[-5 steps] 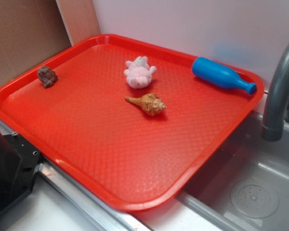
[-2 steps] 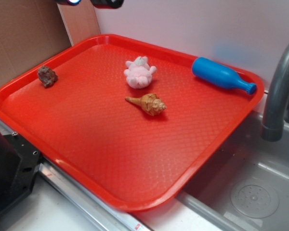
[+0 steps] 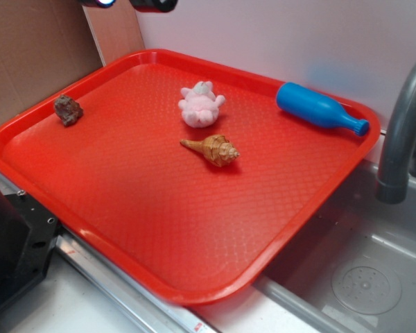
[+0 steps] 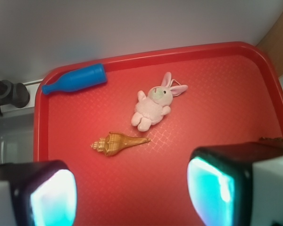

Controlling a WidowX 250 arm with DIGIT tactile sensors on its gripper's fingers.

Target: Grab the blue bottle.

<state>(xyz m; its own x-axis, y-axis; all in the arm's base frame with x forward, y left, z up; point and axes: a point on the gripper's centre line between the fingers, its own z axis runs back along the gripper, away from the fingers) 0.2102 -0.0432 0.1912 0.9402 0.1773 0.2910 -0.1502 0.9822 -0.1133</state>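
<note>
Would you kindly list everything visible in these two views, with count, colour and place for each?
blue bottle: one, bright blue, lying on its side at the tray's far right edge
plush bunny: one, pink, far middle of the tray
seashell: one, tan, just in front of the bunny
rock: one, brown, near the tray's left rim
tray: one, red, beside the sink
faucet: one, grey, right of the tray
sink: one, grey metal, lower right
tool: one, two fingers apart, high above the tray, holding nothing
</note>
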